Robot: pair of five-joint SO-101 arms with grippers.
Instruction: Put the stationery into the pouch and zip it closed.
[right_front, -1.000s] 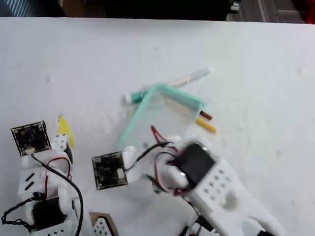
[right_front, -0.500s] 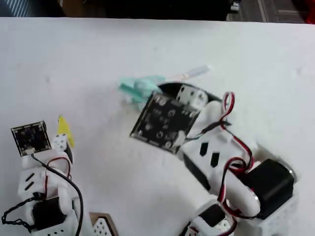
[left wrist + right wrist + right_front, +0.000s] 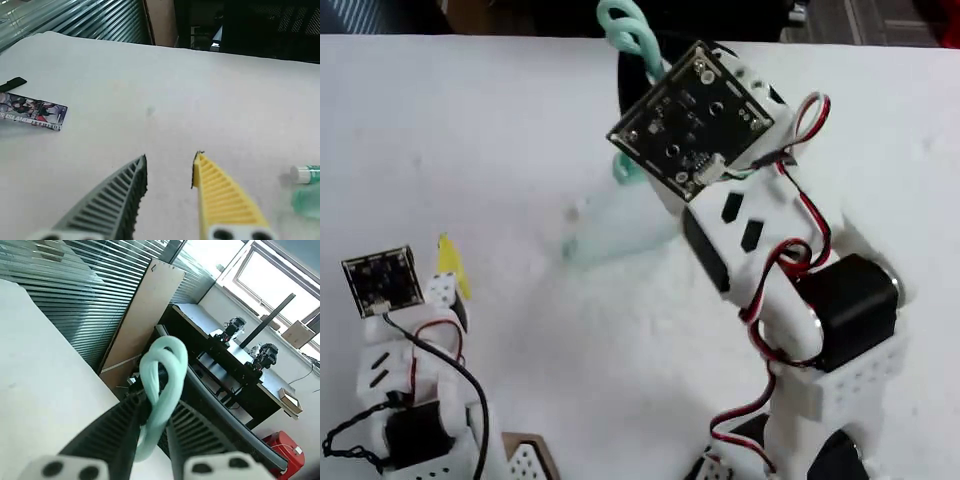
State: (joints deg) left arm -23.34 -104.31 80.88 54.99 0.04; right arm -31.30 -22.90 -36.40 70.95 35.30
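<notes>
Where its mint-green edge bunches into a loop, the clear pouch (image 3: 610, 230) is clenched in the right gripper (image 3: 156, 407) and hangs above the white table (image 3: 470, 130). Well apart, the left gripper (image 3: 170, 160) sits low, jaws spread, holding nothing.

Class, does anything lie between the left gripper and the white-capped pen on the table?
Nothing visible does. Bare table lies between the open left gripper and the pen near the pouch. The right gripper holds that pouch up by its loop.
</notes>
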